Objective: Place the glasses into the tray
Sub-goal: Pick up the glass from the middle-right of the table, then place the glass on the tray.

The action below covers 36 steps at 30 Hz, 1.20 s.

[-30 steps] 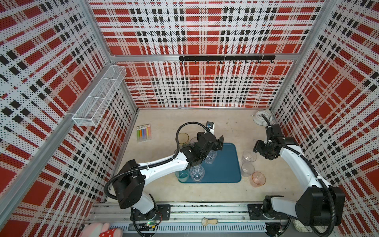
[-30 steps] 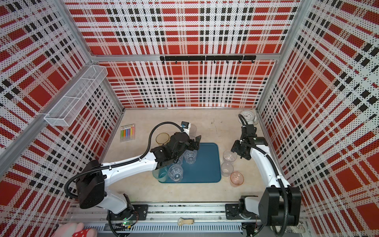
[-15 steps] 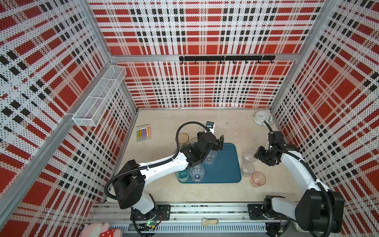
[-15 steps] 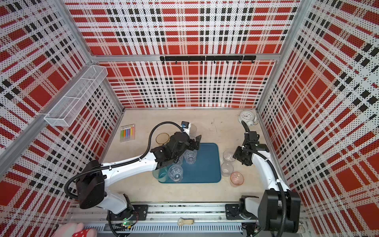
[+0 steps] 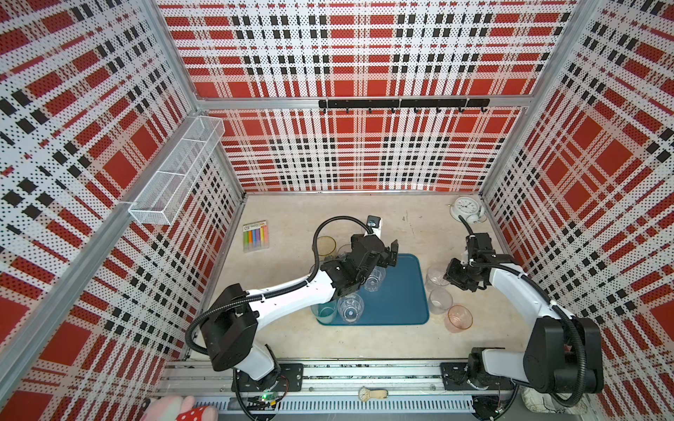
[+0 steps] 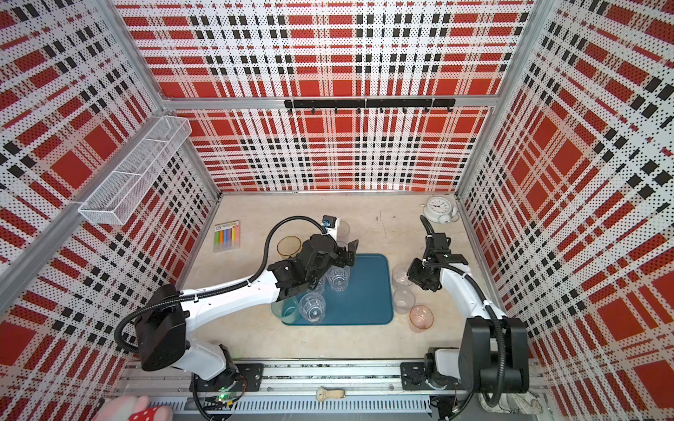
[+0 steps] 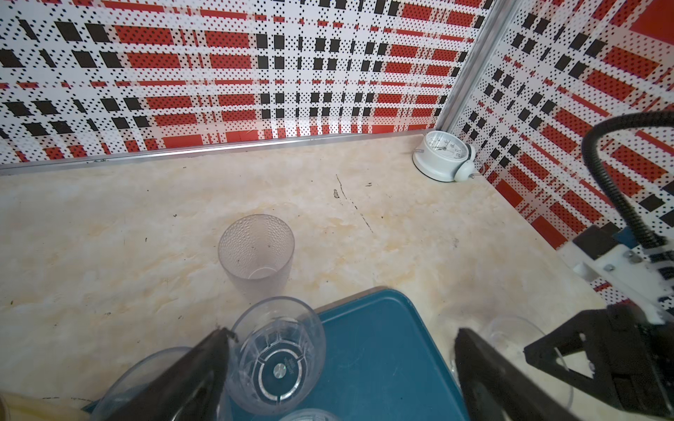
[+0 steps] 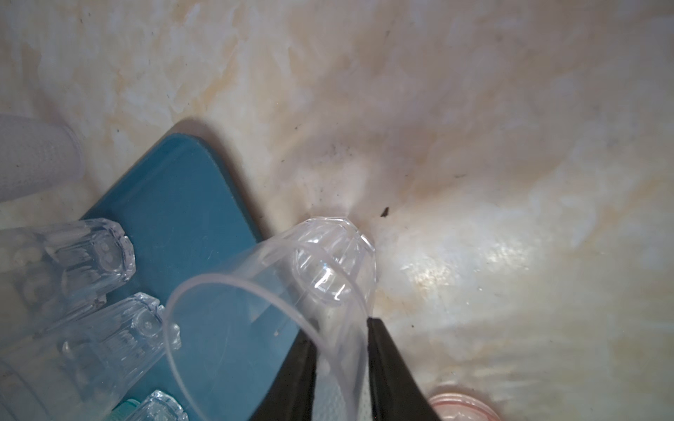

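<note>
Glass (image 8: 291,291) stands on the surface (image 8: 474,145) just beside the tray (image 8: 175,204), my right claw (image 8: 341,330) closing on its rim, one finger (image 8: 291,386) inside, for lifting across; my left claw (image 7: 343,333) hangs released over the tray.

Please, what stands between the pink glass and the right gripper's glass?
Both top views show a frosted glass between the pink glass and the right gripper's glass.

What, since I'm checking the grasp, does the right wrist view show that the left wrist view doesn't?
Only the right wrist view: a pink glass. Only the left wrist view: the left gripper, wide open, and the white alarm clock in the corner. Both: the right gripper at the clear glass's rim, and the tray with faceted glasses on it.
</note>
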Each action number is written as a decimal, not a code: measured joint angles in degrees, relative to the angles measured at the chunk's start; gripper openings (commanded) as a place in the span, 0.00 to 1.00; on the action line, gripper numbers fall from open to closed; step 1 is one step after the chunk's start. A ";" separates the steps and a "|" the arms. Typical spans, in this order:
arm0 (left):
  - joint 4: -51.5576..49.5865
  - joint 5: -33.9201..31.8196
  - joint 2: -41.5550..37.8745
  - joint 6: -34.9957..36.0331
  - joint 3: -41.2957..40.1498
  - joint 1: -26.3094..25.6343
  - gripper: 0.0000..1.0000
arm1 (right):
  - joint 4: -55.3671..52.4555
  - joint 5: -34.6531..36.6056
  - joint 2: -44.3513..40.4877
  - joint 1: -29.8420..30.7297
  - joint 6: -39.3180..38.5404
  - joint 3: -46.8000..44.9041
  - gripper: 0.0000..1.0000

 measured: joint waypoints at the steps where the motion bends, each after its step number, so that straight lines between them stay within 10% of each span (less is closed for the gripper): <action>1: 0.00 -0.02 0.00 0.00 0.00 0.00 0.98 | 0.31 0.13 0.42 0.31 0.31 0.07 0.25; 27: -0.04 -3.39 -1.05 -0.07 -1.29 -0.22 0.98 | -5.49 6.29 3.85 1.86 -5.81 12.59 0.01; 36: -0.33 -8.31 -4.28 0.70 -3.04 0.50 0.98 | -18.53 13.14 2.99 17.11 -7.61 23.28 0.00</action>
